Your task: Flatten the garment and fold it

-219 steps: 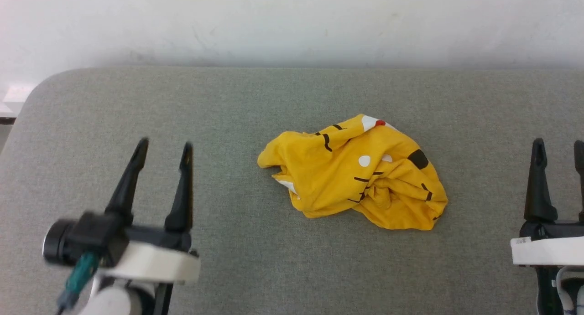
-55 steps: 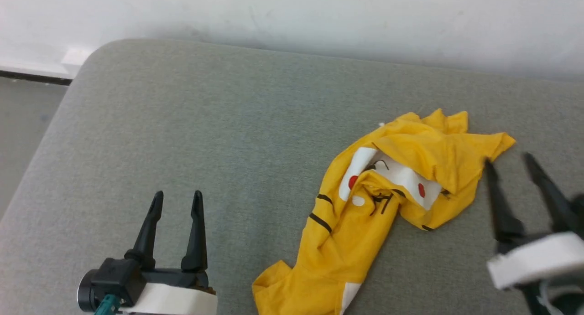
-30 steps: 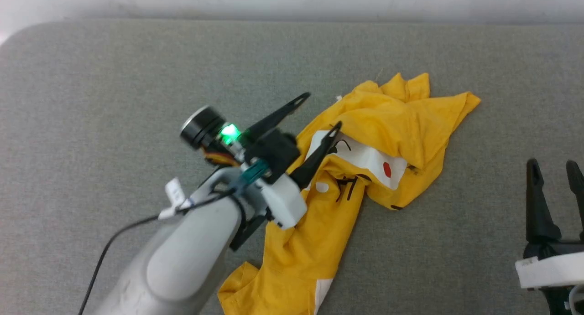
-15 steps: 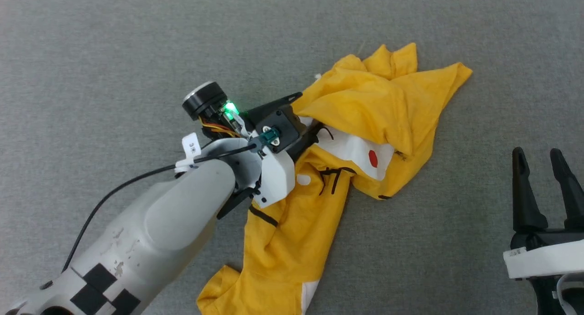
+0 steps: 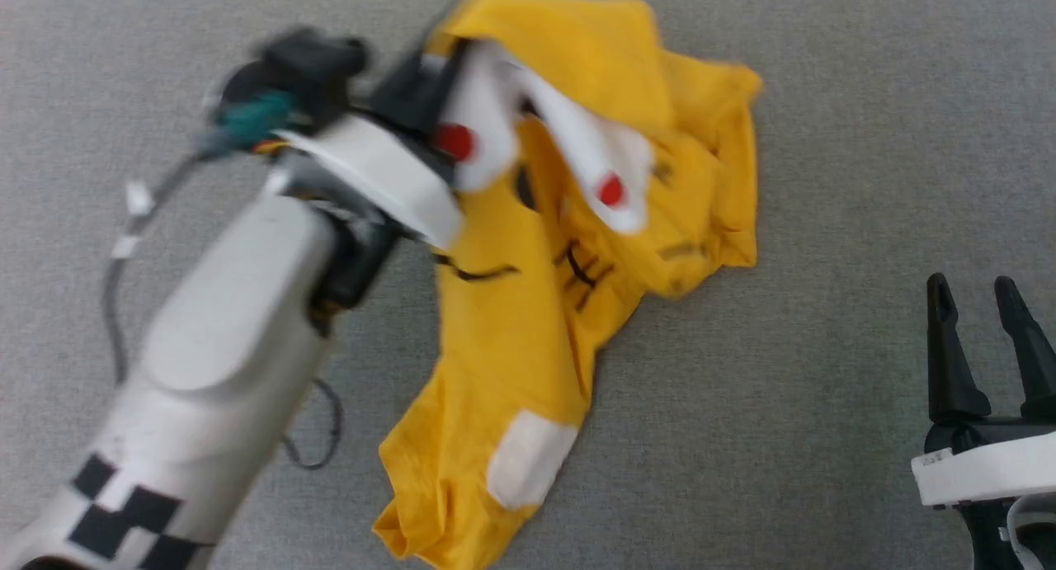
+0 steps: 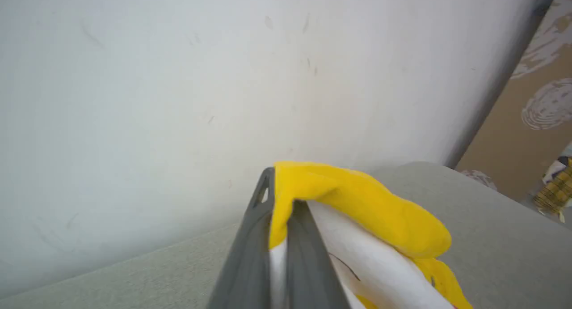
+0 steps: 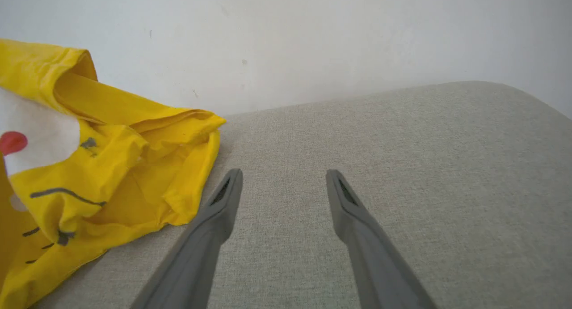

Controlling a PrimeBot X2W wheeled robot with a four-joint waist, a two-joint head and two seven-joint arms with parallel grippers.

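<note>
Garment [image 5: 528, 306] pinched in the left jaws, right jaws empty

This crumpled yellow tee with white patches and red dots lies mid-tabletop [image 5: 808, 438]. The left jaws are clamped tight on a fold at its far left end. Their two dark fingers [image 6: 250, 255] are pressed together, with yellow and white cloth draped over them and raised off the surface. The rest trails toward the near edge. The right jaws stand wide apart and empty at the near right, clear of the cloth, whose right hem lies left of them.

Left fingers [image 6: 250, 255] together — right fingers [image 7: 221, 206] apart
</note>
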